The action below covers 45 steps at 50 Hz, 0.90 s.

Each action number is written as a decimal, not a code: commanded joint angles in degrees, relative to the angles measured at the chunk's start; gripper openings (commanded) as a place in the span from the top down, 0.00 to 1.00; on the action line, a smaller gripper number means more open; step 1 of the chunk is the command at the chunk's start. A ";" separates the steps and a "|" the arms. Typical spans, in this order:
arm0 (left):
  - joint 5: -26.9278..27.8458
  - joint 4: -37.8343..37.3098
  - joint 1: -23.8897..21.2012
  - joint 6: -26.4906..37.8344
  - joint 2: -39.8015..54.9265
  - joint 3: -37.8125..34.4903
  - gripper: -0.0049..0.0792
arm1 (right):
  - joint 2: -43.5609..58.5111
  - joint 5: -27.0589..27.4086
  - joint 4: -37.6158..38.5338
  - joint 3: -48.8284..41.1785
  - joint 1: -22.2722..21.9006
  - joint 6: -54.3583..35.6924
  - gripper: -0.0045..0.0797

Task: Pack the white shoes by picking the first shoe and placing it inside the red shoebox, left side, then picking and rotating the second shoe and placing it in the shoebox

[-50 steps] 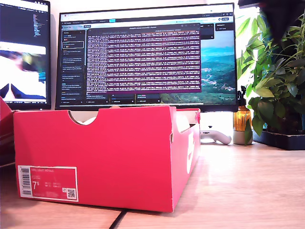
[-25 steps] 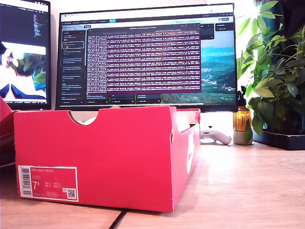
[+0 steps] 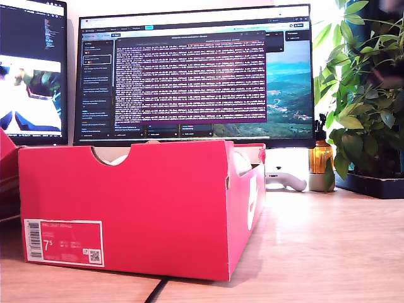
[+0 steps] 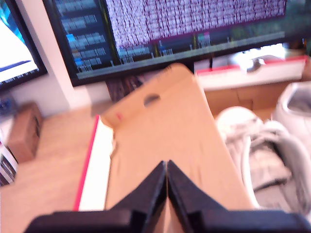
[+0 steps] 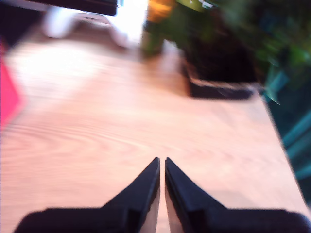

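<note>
The red shoebox [image 3: 132, 208] sits on the wooden counter [image 3: 328, 246], near the exterior view's left, in front of a big monitor [image 3: 196, 72]. The white shoes [image 4: 265, 145] lie inside it — blurry, but both are in there, side by side next to a brown cardboard flap [image 4: 165, 141]. My first gripper [image 4: 166, 167] hangs above that flap, jaws pressed together and holding nothing. My second gripper [image 5: 162, 162] hangs over bare counter near a potted plant [image 5: 228, 53] — closed too, with nothing in it.
</note>
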 commanded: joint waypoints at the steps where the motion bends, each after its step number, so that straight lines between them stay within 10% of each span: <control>1: -0.13 1.57 0.48 -0.13 -0.17 -1.20 0.96 | -1.31 -2.56 1.73 -2.84 -2.14 -0.13 0.96; 45: -8.07 11.63 2.54 -0.79 -15.87 -20.52 0.96 | -8.02 -7.89 24.79 -25.27 -5.60 1.70 0.96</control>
